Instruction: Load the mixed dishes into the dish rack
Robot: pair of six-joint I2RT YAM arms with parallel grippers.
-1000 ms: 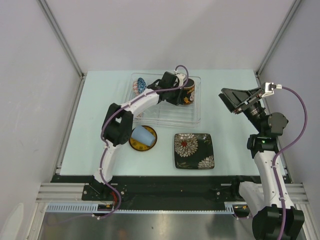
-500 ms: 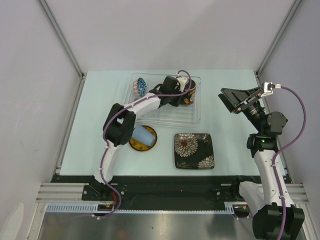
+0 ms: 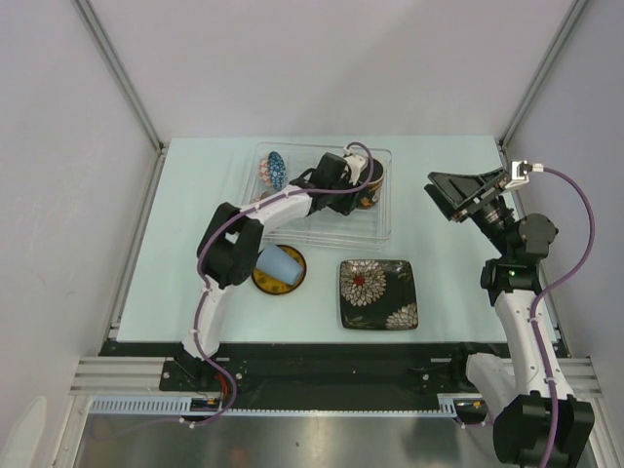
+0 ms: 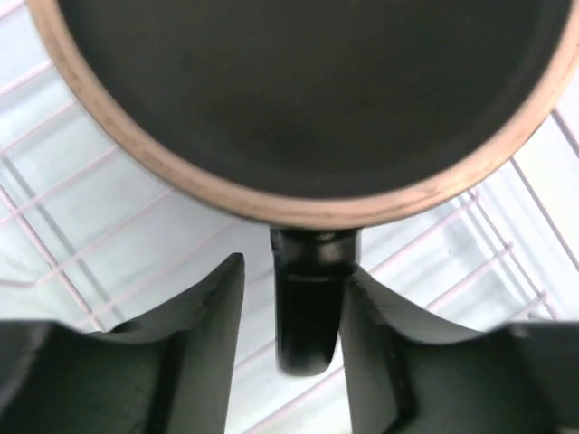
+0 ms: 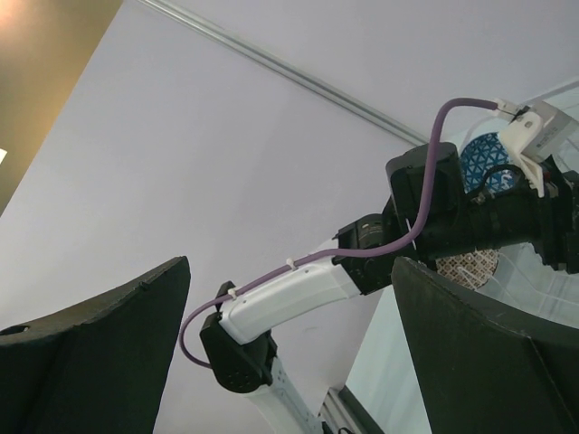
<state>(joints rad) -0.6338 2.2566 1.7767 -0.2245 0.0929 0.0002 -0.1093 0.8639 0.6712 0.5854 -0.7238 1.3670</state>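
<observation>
Left wrist view shows the dark mug (image 4: pixel 308 90) in the dish rack (image 4: pixel 81 190), with its short glossy handle (image 4: pixel 306 316) between the parted fingers of the left gripper (image 4: pixel 296 271); the right finger touches the handle and the left one has a gap, so nothing is clamped. The mug is round with a thin tan ring and is cut off at the top, and thin pale wires (image 4: pixel 54 258) cross the clear plastic floor beneath it. In the top view the arm hides part of the mug in the rack's far right corner, and the right gripper (image 3: pixel 444 198) hangs spread wide, holding nothing.
</observation>
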